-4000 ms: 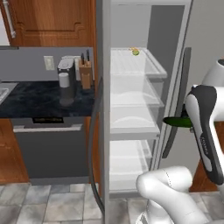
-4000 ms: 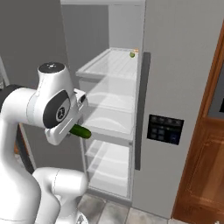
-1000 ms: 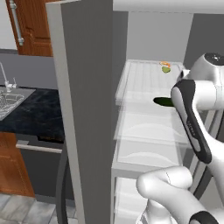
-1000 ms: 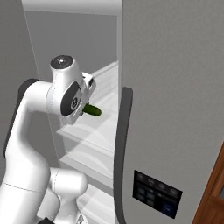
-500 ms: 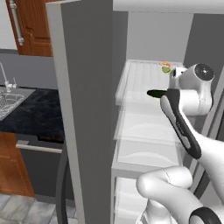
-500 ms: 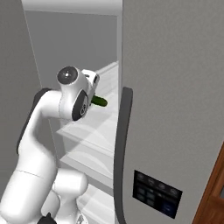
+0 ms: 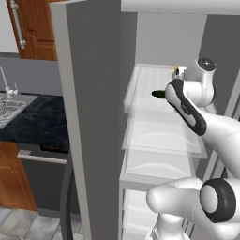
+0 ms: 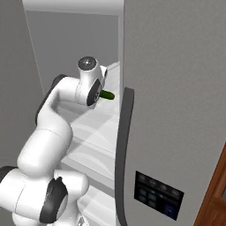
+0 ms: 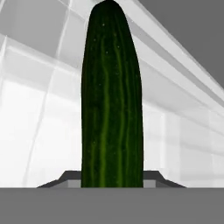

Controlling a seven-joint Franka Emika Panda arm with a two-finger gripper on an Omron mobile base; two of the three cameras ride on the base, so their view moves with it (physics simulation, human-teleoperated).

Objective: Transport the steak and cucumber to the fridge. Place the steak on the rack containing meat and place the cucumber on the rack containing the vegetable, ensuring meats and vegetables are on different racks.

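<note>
Now advanced further into the fridge (image 7: 154, 75) than half a second ago: claw (image 9: 112, 181) pinching cucumber (image 9: 110, 100) above the upper rack (image 7: 145, 96) (vegetable level, apparently). Release pending.

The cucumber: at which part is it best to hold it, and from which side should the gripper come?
The cucumber is long, round and narrow, so the jaws should close across its width near one end, as the gripper holds it now. Coming square to its length leaves it lying crosswise in the jaws.
</note>
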